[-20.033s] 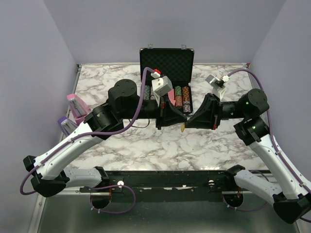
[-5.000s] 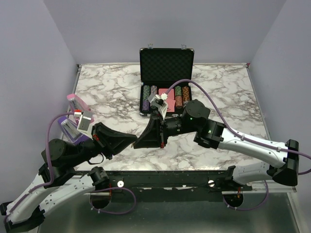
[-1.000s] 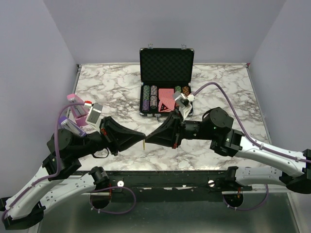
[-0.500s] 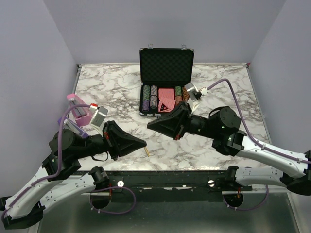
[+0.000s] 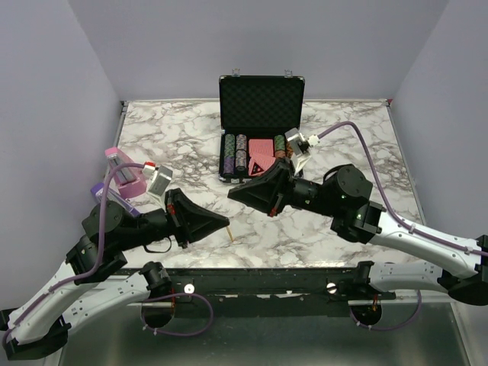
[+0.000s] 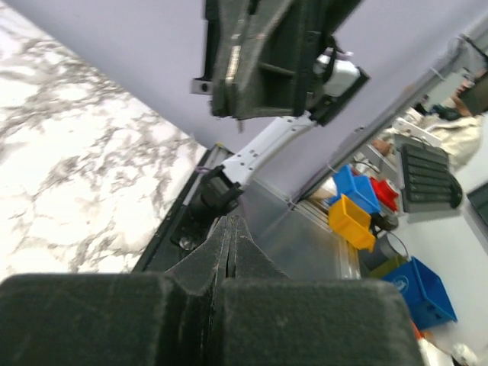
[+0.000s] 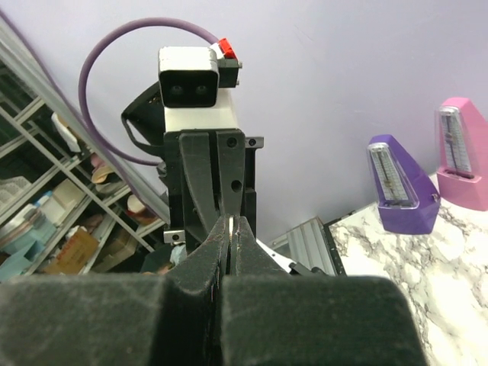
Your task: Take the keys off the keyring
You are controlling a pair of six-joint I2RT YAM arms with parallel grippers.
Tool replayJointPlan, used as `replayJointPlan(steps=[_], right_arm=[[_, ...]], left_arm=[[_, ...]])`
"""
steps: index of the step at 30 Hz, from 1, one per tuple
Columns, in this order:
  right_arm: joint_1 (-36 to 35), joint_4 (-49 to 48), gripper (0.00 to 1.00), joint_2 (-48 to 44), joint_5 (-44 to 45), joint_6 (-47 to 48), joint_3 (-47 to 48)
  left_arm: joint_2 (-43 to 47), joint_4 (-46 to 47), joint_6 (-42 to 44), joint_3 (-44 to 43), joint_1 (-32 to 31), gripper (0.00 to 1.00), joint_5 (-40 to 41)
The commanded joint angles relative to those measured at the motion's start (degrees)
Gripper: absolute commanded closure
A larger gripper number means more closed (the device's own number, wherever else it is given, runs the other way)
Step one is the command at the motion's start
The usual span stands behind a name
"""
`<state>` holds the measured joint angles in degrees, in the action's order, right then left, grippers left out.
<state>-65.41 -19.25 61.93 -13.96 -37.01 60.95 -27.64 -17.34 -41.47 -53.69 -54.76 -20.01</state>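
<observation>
Left end effector (image 5: 223, 223): clenched on the keyring (image 5: 229, 235), which dangles at its 6 o'clock. Right end effector (image 5: 233, 192): clenched; contents we cannot tell.

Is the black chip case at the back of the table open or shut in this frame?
Open. The black hard-shell chip case has its foam-lined lid standing upright behind it, and the rows of poker chips in its tray are exposed.
</observation>
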Motion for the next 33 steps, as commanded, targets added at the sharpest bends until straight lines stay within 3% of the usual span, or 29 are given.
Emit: replayJointPlan(steps=[1, 13, 22, 33], right_arm=[[0.0, 5.8, 0.99, -0.3, 5.0, 0.8, 2.9], [0.1, 16.2, 0.99, -0.9, 20.5, -0.3, 3.7], [0.0, 23.4, 0.99, 0.8, 30.0, -3.3, 5.1], [0.1, 29.7, 0.99, 1.4, 35.8, -5.3, 6.9]], left_arm=[[-0.7, -7.3, 1.2, -1.7, -0.2, 1.0, 9.6], [-1.4, -23.3, -4.4, -0.3, -0.2, 1.0, 32.0], [-3.7, -27.5, -9.3, 2.1, -0.2, 1.0, 37.4], [-23.9, -28.2, -5.0, -1.6, 1.2, 1.0, 35.6]])
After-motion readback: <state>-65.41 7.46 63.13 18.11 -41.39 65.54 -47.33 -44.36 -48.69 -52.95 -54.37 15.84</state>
